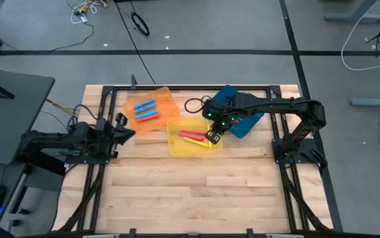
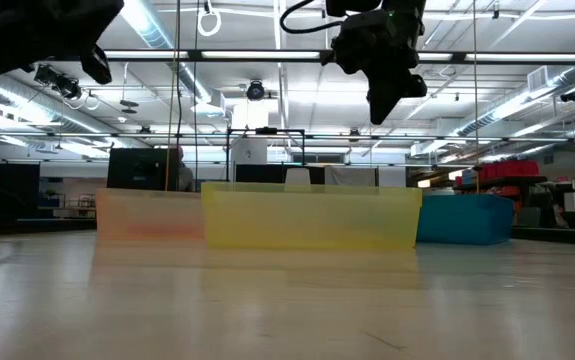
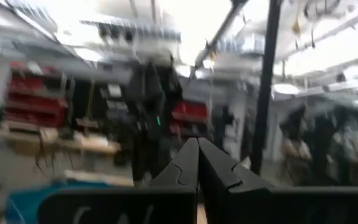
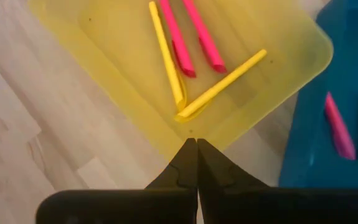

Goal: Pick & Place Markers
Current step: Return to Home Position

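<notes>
Markers [image 4: 174, 38]: light, stiff, slick; you'd pinch one mid-barrel, across its width.
Location: 2 pink + 2 yellow in yellow tray [image 4: 91, 50]; blue & red in orange tray [image 1: 166, 99]; pink + green in blue tray [image 4: 309, 155].
Right claw [image 4: 191, 142]: shut, empty, hovers over yellow tray's corner; markers below, no contact.
Left claw [image 3: 197, 142]: shut, raised over table's left side, close to orange tray's corner.
</notes>
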`<state>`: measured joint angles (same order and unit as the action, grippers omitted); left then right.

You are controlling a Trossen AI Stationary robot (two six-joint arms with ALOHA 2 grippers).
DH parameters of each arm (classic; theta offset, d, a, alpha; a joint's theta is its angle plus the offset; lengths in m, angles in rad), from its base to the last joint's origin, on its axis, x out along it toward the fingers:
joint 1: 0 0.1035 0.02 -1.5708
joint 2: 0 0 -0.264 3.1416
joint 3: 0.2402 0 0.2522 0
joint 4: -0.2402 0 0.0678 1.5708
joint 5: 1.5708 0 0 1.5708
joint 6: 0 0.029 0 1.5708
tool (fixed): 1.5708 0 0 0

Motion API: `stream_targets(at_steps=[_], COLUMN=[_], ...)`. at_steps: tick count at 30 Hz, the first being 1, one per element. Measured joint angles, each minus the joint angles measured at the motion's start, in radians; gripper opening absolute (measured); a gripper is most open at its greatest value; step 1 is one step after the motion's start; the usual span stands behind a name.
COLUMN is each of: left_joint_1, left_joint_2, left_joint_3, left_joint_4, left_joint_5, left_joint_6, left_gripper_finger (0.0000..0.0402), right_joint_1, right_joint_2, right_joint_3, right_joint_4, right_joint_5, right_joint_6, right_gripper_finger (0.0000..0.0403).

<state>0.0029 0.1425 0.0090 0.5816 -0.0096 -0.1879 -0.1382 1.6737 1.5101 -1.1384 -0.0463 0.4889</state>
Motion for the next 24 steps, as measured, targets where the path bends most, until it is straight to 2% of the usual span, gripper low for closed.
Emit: stream_targets(at_steps=[5, 16, 24], left_joint_1=[0.0, 0.0, 0.0], left_joint_2=[0.001, 0.001, 0.0], left_joint_3=[0.0, 0.0, 0.0], left_joint_4=[-0.177, -0.369, -0.533], left_joint_5=[0.034, 0.059, 0.033], left_joint_6=[-0.015, 0.006, 0.041], left_gripper_finger=[0.0005, 0.0005, 0.0005], right_joint_1=[0.03, 0.097, 0.158], right_joint_2=[0.0, 0.0, 0.0], right_joint_3=[0.0, 0.0, 0.0], right_joint_4=[-0.009, -0.008, -0.007], right_joint_5=[0.001, 0.003, 0.004], right_joint_6=[0.071, 0.192, 0.289], right_gripper_finger=[0.0, 0.0, 0.0])
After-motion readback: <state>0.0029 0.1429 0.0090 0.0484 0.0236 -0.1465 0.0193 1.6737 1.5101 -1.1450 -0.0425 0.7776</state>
